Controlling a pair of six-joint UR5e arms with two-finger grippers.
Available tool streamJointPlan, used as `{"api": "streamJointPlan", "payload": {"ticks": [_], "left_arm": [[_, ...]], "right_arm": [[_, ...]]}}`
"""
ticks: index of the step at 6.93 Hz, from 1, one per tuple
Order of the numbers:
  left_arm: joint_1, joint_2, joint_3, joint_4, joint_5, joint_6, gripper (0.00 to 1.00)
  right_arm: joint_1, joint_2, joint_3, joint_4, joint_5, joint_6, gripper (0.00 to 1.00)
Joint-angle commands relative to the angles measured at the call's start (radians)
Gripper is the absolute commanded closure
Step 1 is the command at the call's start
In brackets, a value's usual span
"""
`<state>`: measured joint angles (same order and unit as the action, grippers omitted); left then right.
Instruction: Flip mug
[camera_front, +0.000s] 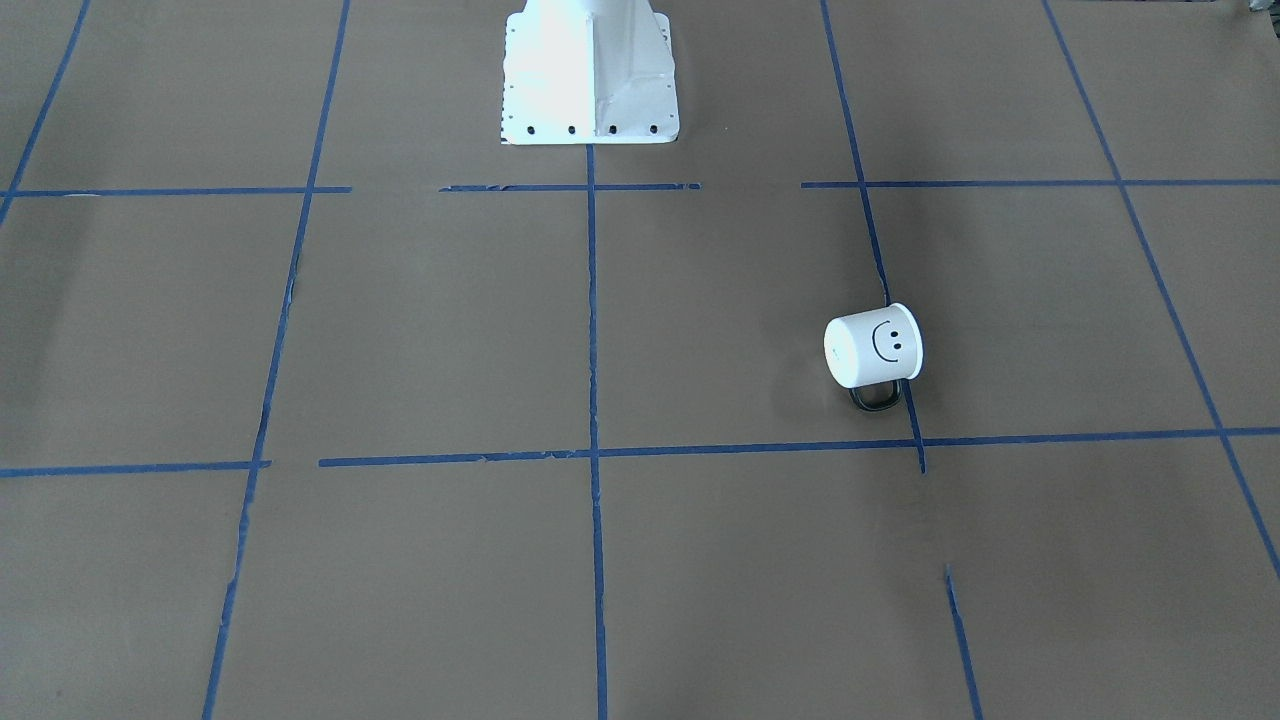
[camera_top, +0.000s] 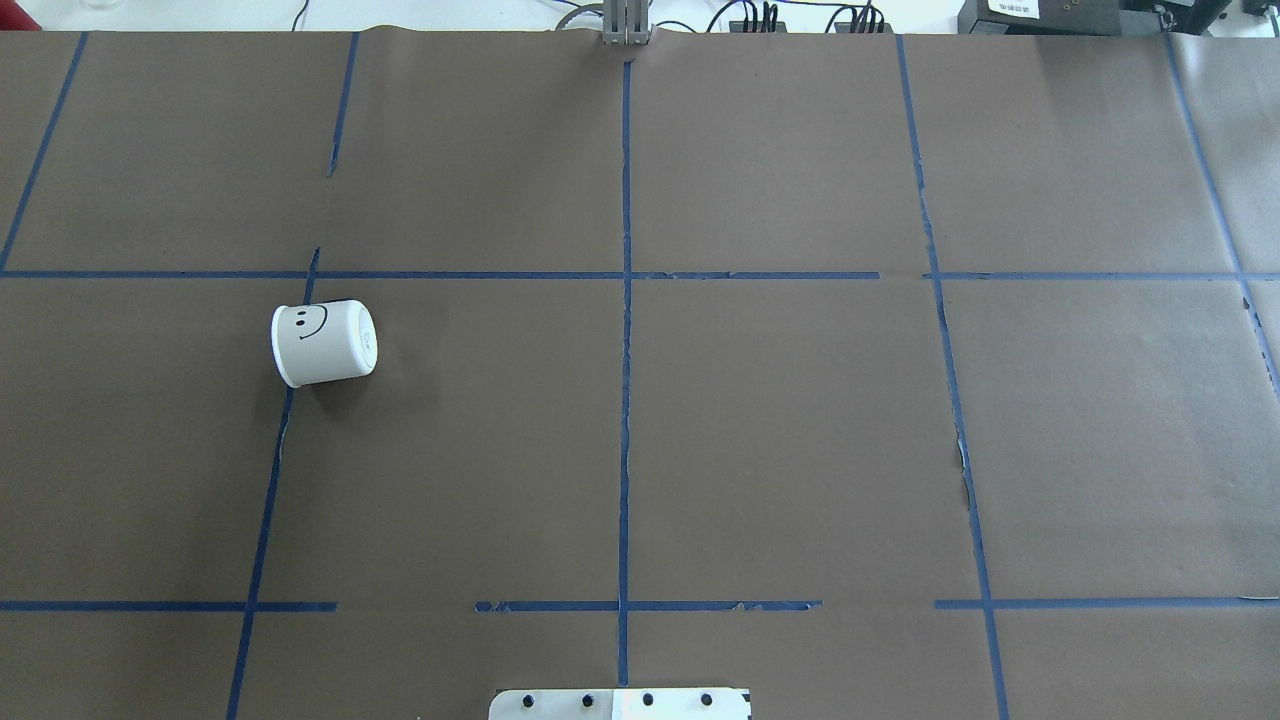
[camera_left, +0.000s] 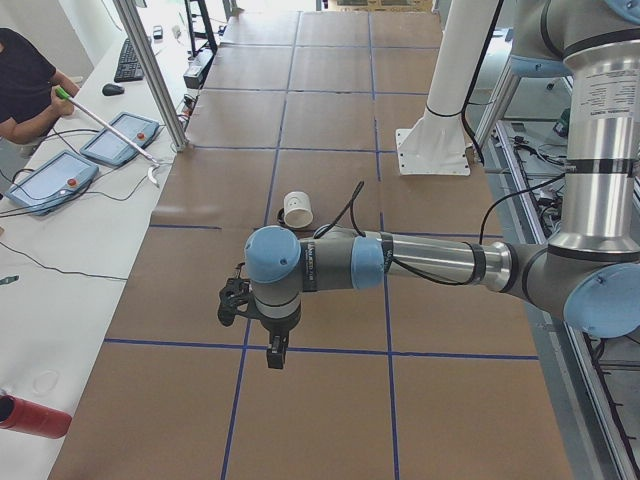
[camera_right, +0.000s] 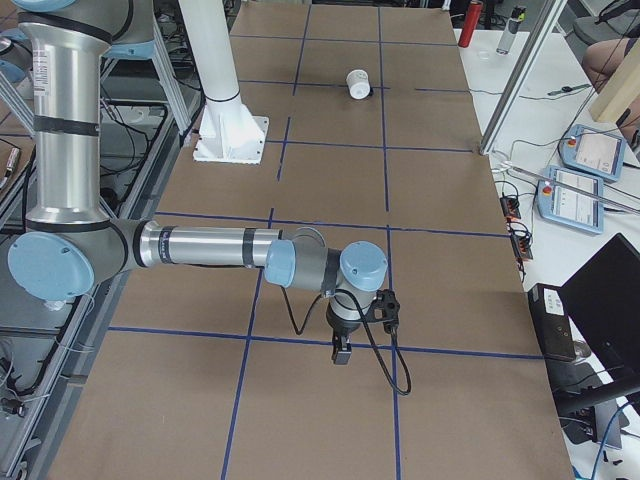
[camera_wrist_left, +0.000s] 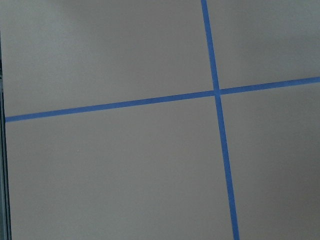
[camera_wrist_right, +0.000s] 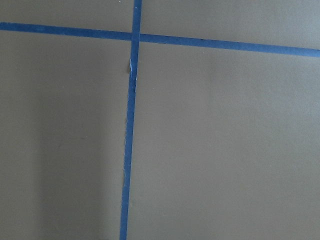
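The white mug with a black smiley face lies on its side on the brown table, on the robot's left half. Its black loop handle rests against the table. It also shows in the overhead view, the left side view with its white mouth toward that camera, and the right side view. My left gripper hangs over the table well short of the mug, seen only from the side. My right gripper hangs far from it. I cannot tell whether either is open or shut.
Blue tape lines grid the brown paper. The white robot pedestal stands at the table's robot-side edge. A metal post, teach pendants and a red can lie along the operators' side.
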<state>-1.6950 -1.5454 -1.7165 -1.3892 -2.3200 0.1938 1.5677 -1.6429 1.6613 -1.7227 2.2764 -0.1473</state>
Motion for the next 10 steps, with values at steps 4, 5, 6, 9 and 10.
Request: {"api": "streamJointPlan", "payload": {"ticks": [4,5,6,9,10], "left_arm": [[0.144,-0.041,-0.037,0.036,0.115,-0.014,0.0],[0.143,-0.044,0.004,-0.044,0.113,-0.016,0.0],[0.149,-0.042,0.038,-0.144,0.082,-0.02,0.0],[0.331,-0.044,0.044,-0.447,-0.18,-0.607,0.0],[0.404,-0.044,0.049,-0.619,-0.179,-0.903,0.0]], "right_arm": [[0.0,0.0,0.0,0.0,0.0,0.0,0.0],[0.0,0.0,-0.002,0.0,0.0,0.0,0.0],[0.0,0.0,-0.002,0.0,0.0,0.0,0.0],[0.0,0.0,-0.002,0.0,0.0,0.0,0.0],[0.0,0.0,0.0,0.0,0.0,0.0,0.0]]}}
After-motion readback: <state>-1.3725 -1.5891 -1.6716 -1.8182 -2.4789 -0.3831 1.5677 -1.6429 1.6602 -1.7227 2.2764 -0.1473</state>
